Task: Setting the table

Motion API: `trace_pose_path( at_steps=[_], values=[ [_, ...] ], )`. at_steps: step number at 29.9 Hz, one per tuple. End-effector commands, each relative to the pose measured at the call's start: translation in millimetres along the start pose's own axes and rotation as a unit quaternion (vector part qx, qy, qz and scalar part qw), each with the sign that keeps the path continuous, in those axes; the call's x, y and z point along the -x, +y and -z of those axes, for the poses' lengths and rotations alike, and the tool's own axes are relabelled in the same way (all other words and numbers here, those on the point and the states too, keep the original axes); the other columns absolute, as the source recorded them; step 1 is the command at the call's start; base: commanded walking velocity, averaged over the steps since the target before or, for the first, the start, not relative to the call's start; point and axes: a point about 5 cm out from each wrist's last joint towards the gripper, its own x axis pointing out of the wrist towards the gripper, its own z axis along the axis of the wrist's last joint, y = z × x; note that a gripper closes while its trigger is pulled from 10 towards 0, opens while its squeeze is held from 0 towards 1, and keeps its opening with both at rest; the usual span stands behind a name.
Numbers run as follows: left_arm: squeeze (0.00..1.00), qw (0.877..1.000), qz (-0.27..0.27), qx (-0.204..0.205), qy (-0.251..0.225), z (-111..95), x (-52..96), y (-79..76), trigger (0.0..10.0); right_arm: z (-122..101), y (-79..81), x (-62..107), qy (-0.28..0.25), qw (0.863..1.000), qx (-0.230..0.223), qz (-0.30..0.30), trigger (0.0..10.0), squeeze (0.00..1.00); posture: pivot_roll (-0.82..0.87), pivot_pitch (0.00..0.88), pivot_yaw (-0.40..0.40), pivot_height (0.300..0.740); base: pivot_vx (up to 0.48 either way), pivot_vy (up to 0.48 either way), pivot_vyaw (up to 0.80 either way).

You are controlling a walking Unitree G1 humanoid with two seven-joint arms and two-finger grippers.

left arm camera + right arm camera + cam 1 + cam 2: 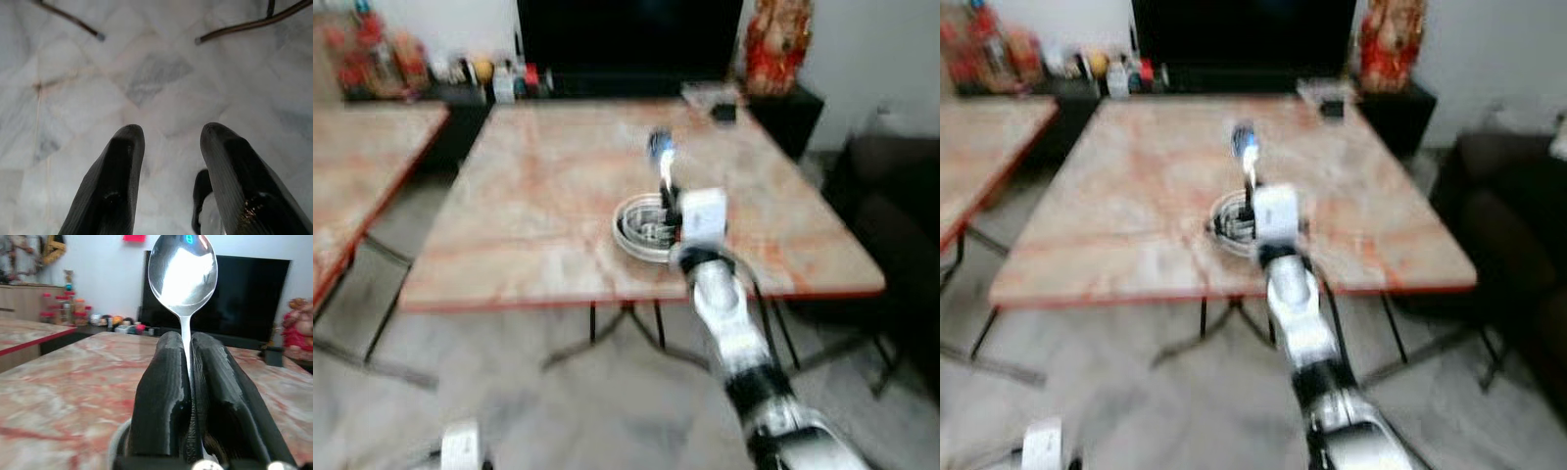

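The right gripper is clamped on the handle of a spoon, holding it upright, bowl on top, just above the white dish on the marble table. The left gripper hangs over the floor, fingers spread apart, well below the table.

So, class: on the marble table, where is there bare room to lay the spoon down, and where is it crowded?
The right gripper pinches the spoon above the bowl near the table's front edge. Bare marble lies left of the bowl and behind it toward the middle. The far right corner holds a small dark object.
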Motion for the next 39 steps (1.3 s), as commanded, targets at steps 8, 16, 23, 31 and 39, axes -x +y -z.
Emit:
trace_pose_path(
  at_steps=[8, 16, 23, 31, 39],
  values=[
    [0.00, 1.000, 0.006, 0.007, 0.006, 2.4, 0.9, -6.8, 10.0, -0.6, -12.8, -0.4, 0.001, 1.000, -0.004, 0.021, 10.0, 0.00, -0.03, 0.000, 0.006, 0.732, 0.371, 0.000, 0.00],
    [0.00, 1.000, 0.007, 0.008, 0.005, 1.8, 0.6, -7.4, 10.0, -0.9, -16.7, -1.4, 0.001, 1.000, -0.003, 0.026, 10.0, 0.00, -0.03, 0.000, 0.006, 0.732, 0.373, 0.000, 0.00],
    [0.00, 1.000, 0.006, 0.008, 0.006, 2.4, 0.8, -6.9, 10.0, 0.6, -14.8, -0.1, 0.003, 1.000, -0.005, 0.025, 10.0, 0.00, -0.03, 0.000, 0.007, 0.732, 0.369, 0.000, 0.00],
    [0.00, 1.000, 0.008, 0.007, 0.007, 2.8, 0.9, -6.6, 10.0, 1.1, -14.5, 0.0, 0.005, 1.000, -0.005, 0.025, 10.0, 0.00, -0.03, 0.000, 0.009, 0.732, 0.042, 0.000, 0.00],
    [0.00, 1.000, 0.011, 0.000, 0.007, 2.5, 0.8, -7.9, 10.0, 2.0, -15.5, 0.3, 0.008, 1.000, -0.001, 0.026, 10.0, 0.00, -0.03, 0.000, 0.009, 0.732, 0.000, -0.031, 0.00]
  ],
)
